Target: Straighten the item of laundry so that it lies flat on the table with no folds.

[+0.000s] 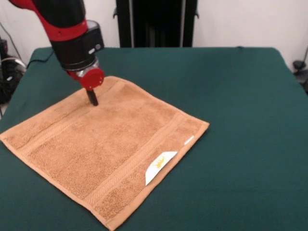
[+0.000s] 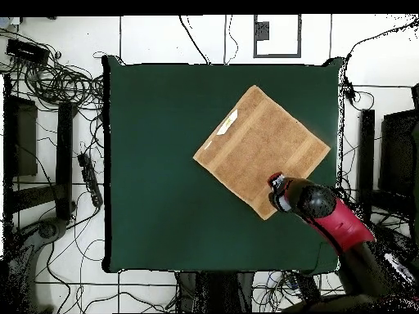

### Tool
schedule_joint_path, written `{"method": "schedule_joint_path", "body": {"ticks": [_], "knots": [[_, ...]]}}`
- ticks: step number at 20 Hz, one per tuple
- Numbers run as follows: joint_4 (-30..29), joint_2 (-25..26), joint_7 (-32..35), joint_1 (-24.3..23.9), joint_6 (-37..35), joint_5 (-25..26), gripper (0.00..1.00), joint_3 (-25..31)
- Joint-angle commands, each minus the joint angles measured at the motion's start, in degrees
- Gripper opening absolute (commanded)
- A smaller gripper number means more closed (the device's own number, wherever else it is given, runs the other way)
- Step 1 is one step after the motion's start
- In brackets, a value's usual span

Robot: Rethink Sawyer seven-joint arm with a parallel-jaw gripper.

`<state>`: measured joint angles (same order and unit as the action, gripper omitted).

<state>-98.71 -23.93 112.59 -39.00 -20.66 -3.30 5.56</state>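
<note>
Red arm [image 1: 72, 33] angled down, jaws [image 1: 92, 98] touching flat towel [image 1: 110, 144].

You are looking at a robotics lab: a green-clothed table [image 2: 164, 163] on a white tiled floor [image 2: 147, 41], loose cables [image 2: 57, 82] tangled at its ten o'clock, dark equipment racks [image 2: 20, 139] at nine and three.

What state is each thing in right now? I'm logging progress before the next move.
towel: spread flat on the table, no folds showing, label side up.
white label: lying on the towel at one edge, yellow mark visible.
gripper: tip down on the towel near one corner; shut.
table: green cloth, carrying the towel.
</note>
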Motion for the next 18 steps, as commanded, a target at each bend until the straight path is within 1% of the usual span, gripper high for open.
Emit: {"method": "schedule_joint_path", "body": {"ticks": [1,6,11,15,18], "knots": [[10.4,2.8,-11.4,-3.4,-4.7,7.8,0.0,6.2],[11.5,1.7,-11.1,-4.8,-6.3,12.6,0.0,8.1],[10.9,0.7,-8.6,-5.3,-7.0,14.6,0.0,8.9],[9.8,0.7,-5.2,-4.9,-5.3,15.2,0.0,8.9],[7.5,0.0,0.7,-3.2,-2.5,14.1,0.0,6.9]]}}
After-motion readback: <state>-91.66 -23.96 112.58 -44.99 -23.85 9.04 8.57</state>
